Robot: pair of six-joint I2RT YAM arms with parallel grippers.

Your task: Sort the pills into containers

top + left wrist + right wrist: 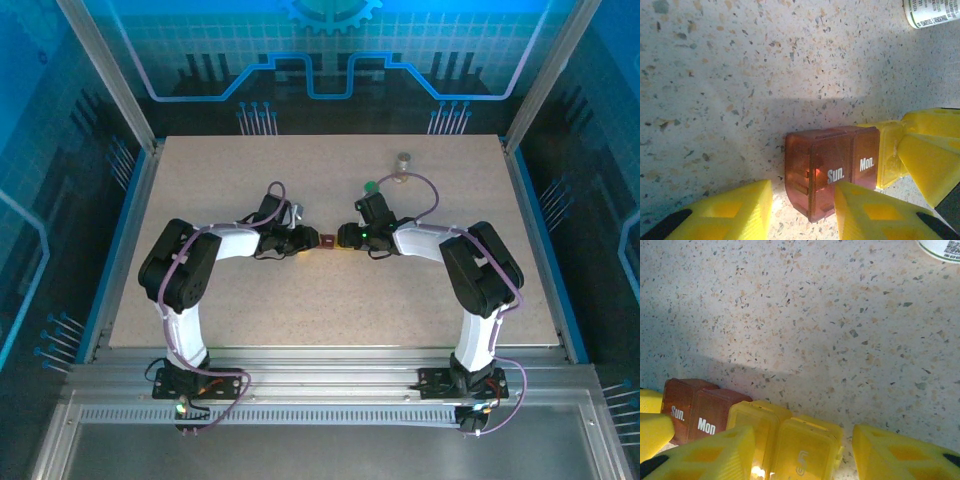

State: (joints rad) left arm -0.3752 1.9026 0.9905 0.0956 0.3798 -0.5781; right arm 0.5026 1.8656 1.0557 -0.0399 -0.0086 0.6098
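The left gripper is part open at the near end of the red box, and the right gripper looks half open around the yellow box. The two boxes touch end to end at mid-table. Both are probably light, stiff, slick thin plastic with snap lids, so hold them across the flat side walls, clear of the lids and without squeezing hard. A bottle lies well beyond.

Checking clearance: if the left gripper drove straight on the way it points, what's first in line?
The red-brown container, not yet pinched in the left gripper; past it, apparently only the table. Depth is unclear. The bottle lies off to the right.
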